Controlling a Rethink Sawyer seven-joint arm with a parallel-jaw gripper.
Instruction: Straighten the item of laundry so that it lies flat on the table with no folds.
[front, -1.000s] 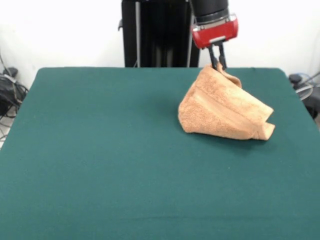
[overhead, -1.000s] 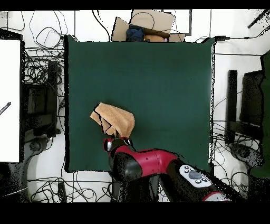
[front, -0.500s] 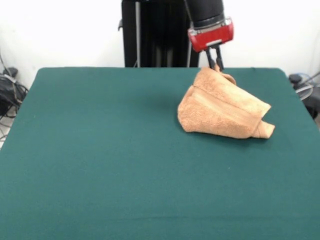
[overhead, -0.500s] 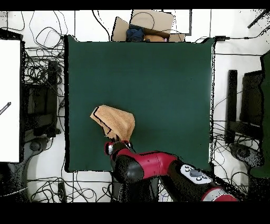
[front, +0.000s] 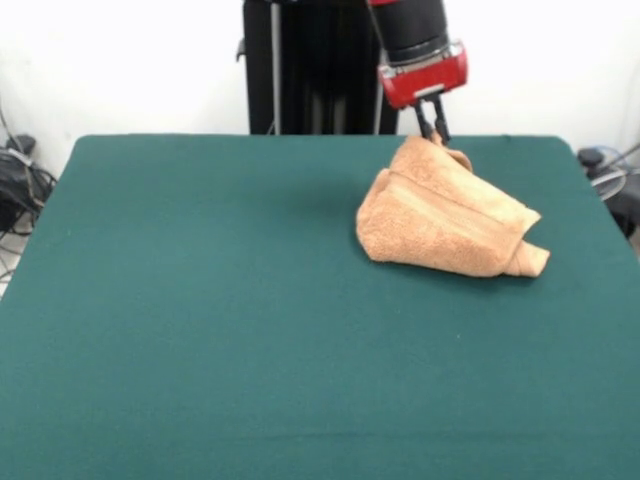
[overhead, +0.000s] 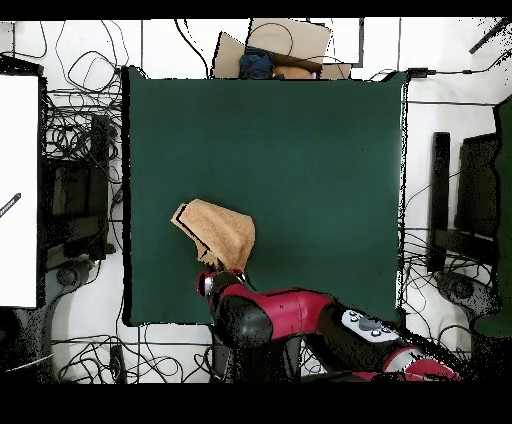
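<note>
At the far right part of the desk (front: 200, 330) in the front view, the jaws (front: 433, 131) are clamped together on the topmost point of the towel (front: 445, 220). The two dark fingers (front: 427, 120) slant down from a red wrist collar, above which a black arm segment rises out of the picture. The pinched corner stands raised as a small peak; from it the cloth slopes down and away toward the right edge of the desk. The towel is not flat: it lies folded over on itself in a rough wedge, with a woven band running along the upper layer and a rolled fold at its low right end. Its lower edges rest on the green surface.

In the overhead view the towel (overhead: 220, 230) sits near the desk's (overhead: 320, 180) left edge and toward the robot's side, with the red arm (overhead: 270, 315) reaching to its lower corner. Cables surround the desk on the floor.
</note>
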